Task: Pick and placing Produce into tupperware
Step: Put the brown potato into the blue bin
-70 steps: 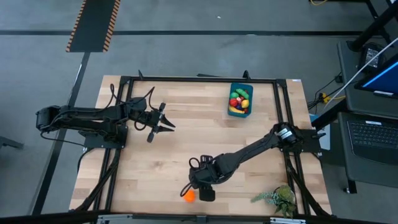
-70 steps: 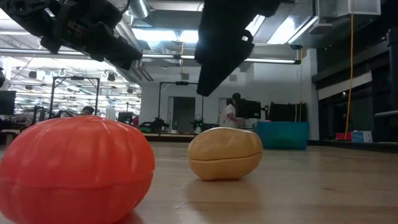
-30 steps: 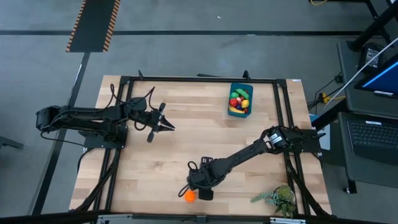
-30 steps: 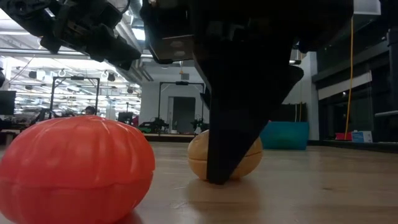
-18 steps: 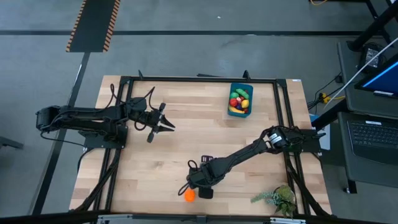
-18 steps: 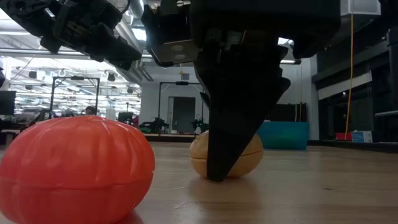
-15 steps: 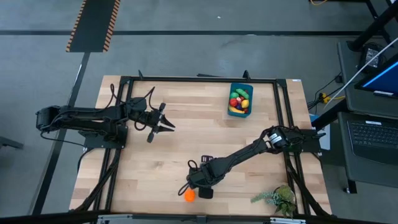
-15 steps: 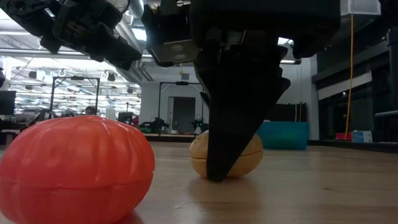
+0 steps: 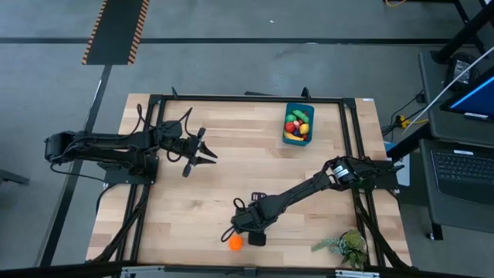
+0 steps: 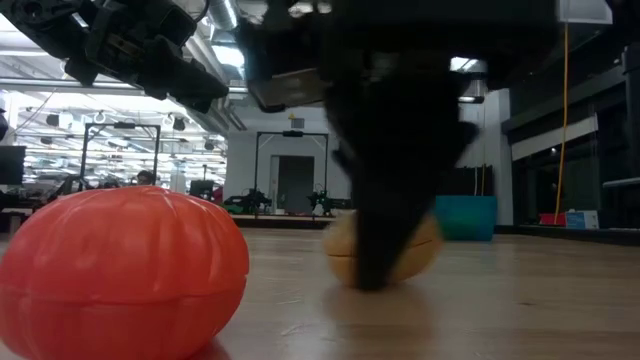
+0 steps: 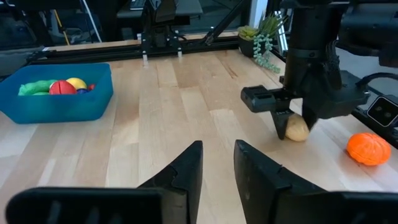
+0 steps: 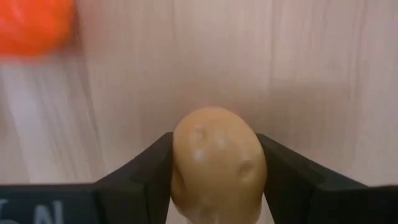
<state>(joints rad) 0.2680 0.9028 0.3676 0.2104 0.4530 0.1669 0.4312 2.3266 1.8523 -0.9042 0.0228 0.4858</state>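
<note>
Fingers of the right gripper [image 12: 217,180] press against both sides of a tan, egg-shaped toy potato [image 12: 217,165], clenched on it low over the pale wooden table [image 9: 201,201]. Just beside this claw, toward the table's near edge, lies a ribbed orange toy pumpkin [image 9: 235,242], apart from the fingers. Well away from it, at the far side of the table, sits the small blue rectangular plastic tupperware [image 9: 298,123], already holding red, yellow and green toy produce [image 9: 296,123]. A leafy green sprig [image 9: 345,247] lies near the table's right front corner. The left gripper [image 11: 217,165] waits above the left half of the table, its fingers a narrow gap apart and empty.
</note>
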